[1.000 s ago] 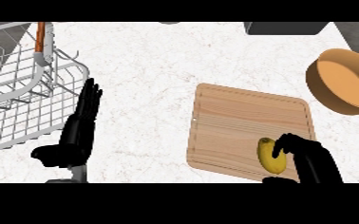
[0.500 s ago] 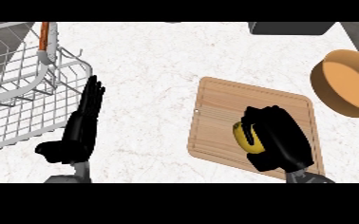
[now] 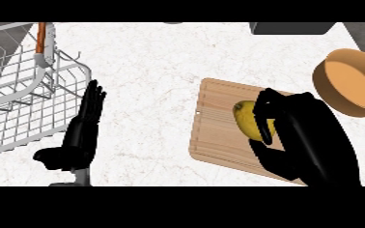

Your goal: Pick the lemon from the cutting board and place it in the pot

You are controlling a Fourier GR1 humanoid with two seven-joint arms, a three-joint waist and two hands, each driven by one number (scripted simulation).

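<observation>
Lemon (image 3: 249,118) held above the cutting board (image 3: 214,125), right of centre in the frame, yellow side showing to the left of the right hand (image 3: 303,135). Fingers and thumb curled round it from the right and from above, clamped on the fruit; lifted off the wood. Left hand (image 3: 80,133) at lower left beside the wire rack (image 3: 28,111), fingers straight and together, pointing up, resting. Pot (image 3: 345,79) at the right edge, near the board's upper right corner, partly cut off by the frame.

Judged step: lifting the grasped lemon to carry it to the pot. To do it well: keep thumb and fingers on opposite sides of the round fruit, leaving no way to roll out. Raise straight up first, clear of the board and above the pot's rim. Then carry toward upper right, stop over the opening, lower, and only then spread the fingers. Likely to roll away if released early or onto the rim.
</observation>
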